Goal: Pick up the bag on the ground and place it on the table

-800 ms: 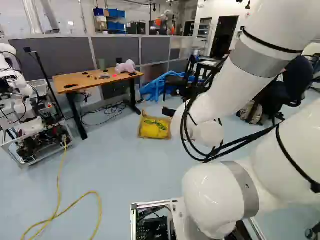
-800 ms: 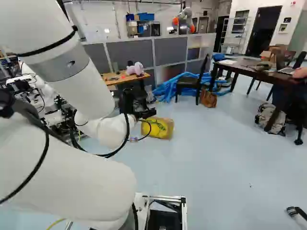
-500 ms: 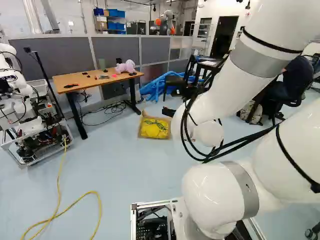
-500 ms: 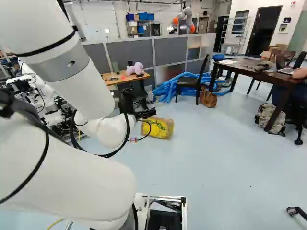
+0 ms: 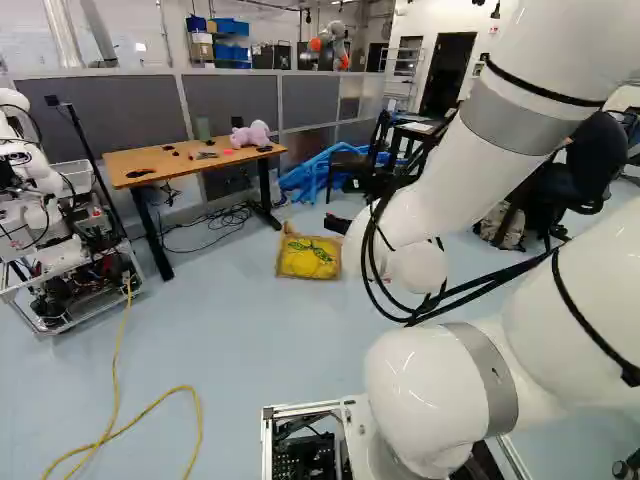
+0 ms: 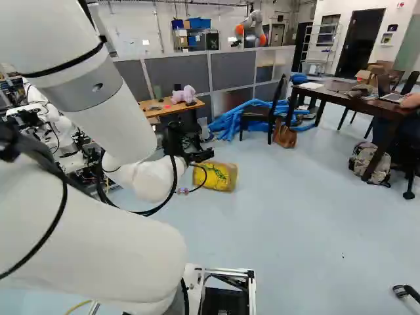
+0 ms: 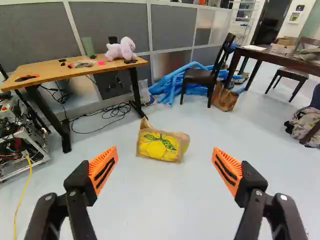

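Note:
My gripper [image 6: 200, 155] shows dark at the arm's far end in the right base view, overlapping the edge of the bag there. In the wrist view the gripper [image 7: 165, 167] is open, its orange pads wide apart with nothing between them. Brown with a yellow lemon print and green leaves, the bag [image 7: 160, 146] rests on the floor some way ahead of the gripper. The left base view shows the bag [image 5: 308, 257] just beside the arm's end. Behind it stands a wooden table [image 7: 47, 74] with a pink plush toy [image 7: 121, 48] and small items on top.
Another robot [image 5: 55, 240] stands left of the wooden table, a yellow cable [image 5: 115, 400] trailing from it. Black cords [image 7: 107, 111] lie by a table leg. Blue tubes [image 7: 175, 85], a black chair [image 7: 202, 76], a brown bag [image 7: 224, 97] and a dark table [image 6: 341, 97] are farther right.
In the left base view the other robot's cart and its yellow cable have shifted slightly left. My arm and the lemon-print bag show no visible movement.

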Tool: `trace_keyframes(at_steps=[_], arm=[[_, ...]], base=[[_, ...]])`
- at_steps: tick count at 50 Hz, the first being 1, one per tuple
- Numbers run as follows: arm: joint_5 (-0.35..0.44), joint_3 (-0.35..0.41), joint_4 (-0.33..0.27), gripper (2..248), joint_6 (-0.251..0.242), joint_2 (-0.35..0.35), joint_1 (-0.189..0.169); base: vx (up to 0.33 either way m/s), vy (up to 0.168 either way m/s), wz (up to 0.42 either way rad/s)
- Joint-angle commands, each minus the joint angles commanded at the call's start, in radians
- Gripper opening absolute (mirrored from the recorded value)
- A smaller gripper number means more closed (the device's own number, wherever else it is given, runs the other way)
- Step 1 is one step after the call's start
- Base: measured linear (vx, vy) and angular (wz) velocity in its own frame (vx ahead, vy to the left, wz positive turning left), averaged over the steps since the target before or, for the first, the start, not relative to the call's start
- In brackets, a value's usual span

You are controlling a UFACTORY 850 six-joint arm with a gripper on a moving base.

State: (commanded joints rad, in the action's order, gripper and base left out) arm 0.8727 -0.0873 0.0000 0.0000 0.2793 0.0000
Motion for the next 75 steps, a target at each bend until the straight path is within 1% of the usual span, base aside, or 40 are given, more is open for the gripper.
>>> trace_keyframes(at_steps=[75], arm=[[0.0,0.0,0.0,247,0.0,0.0,0.0]], base=[[0.166,-0.001,-0.025]])
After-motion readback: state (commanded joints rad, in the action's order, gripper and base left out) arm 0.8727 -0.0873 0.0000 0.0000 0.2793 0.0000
